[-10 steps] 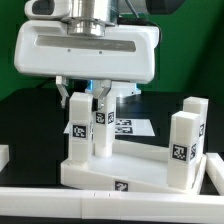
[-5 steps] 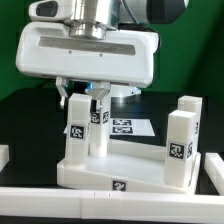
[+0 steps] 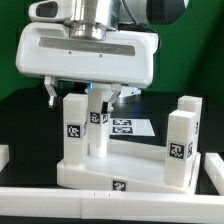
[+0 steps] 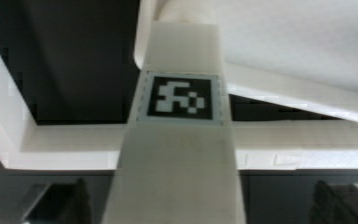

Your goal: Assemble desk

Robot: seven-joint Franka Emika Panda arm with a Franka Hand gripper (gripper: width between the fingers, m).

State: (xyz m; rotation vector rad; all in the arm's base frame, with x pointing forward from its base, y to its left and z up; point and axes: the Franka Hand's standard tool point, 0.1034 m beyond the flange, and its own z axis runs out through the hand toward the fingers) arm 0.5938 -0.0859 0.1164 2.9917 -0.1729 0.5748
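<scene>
The white tabletop panel (image 3: 135, 168) lies upside down with white tagged legs standing in its corner sockets. The near leg on the exterior view's left (image 3: 75, 128) stands upright directly under my gripper (image 3: 78, 97). The fingers (image 3: 51, 95) are spread on either side of its top, apart from it. In the wrist view this leg (image 4: 179, 130) fills the middle, and the dark fingertips (image 4: 51, 200) stand off at both sides of my gripper (image 4: 194, 202). Another leg (image 3: 100, 127) stands behind it, and two more (image 3: 183, 147) are on the exterior view's right.
The marker board (image 3: 128, 127) lies flat on the black table behind the panel. A long white rail (image 3: 110, 205) runs across the front, with white rail ends at the far left (image 3: 4, 155) and right (image 3: 214, 165).
The fingers have spread apart from the top of the near left leg, letting it go. The leg stays upright in its socket.
</scene>
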